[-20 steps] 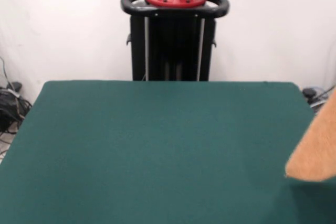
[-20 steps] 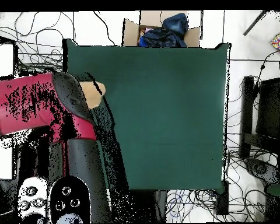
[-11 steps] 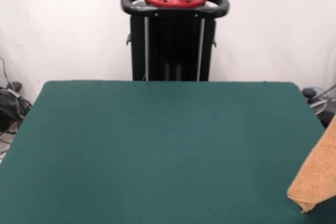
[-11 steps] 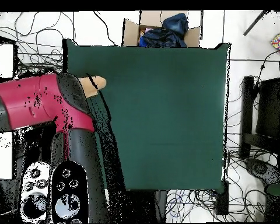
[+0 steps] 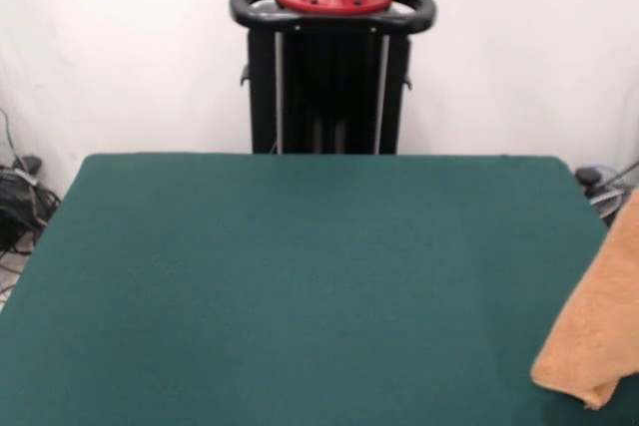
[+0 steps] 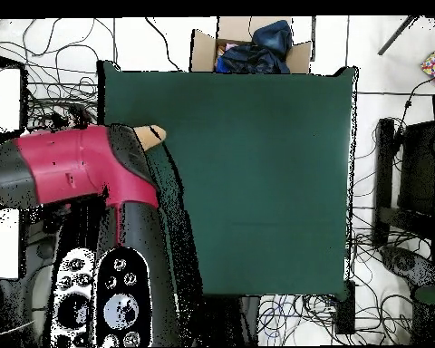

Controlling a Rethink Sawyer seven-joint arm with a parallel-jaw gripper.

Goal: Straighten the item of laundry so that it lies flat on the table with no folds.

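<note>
End effector: not visible in either view. In the overhead view the red and black arm (image 6: 72, 168) covers the spot where it should be, so I cannot tell whether it is spread, pressed together or pinching cloth.

Towel (image 5: 597, 331): orange-tan terry hand towel, at the right edge of the front view and partly cut off by the frame. It slopes down from upper right to a rounded, doubled-over lower end just above or touching the surface (image 5: 300, 286); contact cannot be confirmed. In the overhead view only a small tip shows past the arm, over the surface's left edge. No stripes or tag visible.

Progress (judgement): early. The towel looks lifted and bunched, not laid out. Still to do: set it down on the surface, spread it, remove folds.
</note>
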